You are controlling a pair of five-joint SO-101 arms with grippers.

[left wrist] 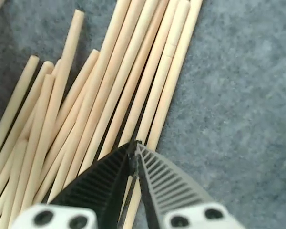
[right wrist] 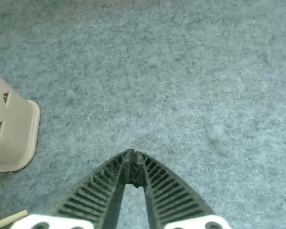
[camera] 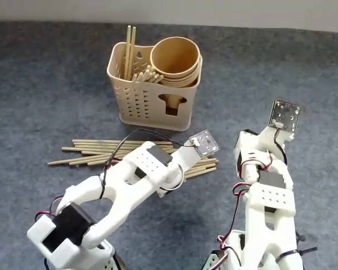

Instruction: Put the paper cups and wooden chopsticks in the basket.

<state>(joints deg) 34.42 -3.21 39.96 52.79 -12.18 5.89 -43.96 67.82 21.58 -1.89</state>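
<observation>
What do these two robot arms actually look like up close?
The left arm and right arm are chunky white plastic shells with black motors and thin red, black and white cables. The left gripper and right gripper have black, ribbed, pointed fingers.

A grey, short-piled carpet (camera: 56, 84) covers the whole work surface under even, soft light. At 12 o'clock in the high view, a pale strip (camera: 214, 11) borders its far edge.

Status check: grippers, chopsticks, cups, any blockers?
Left gripper shut, tips down at the loose chopstick pile. Right gripper shut over carpet, apart from basket. Paper cups stacked in basket. No obstruction visible.
</observation>
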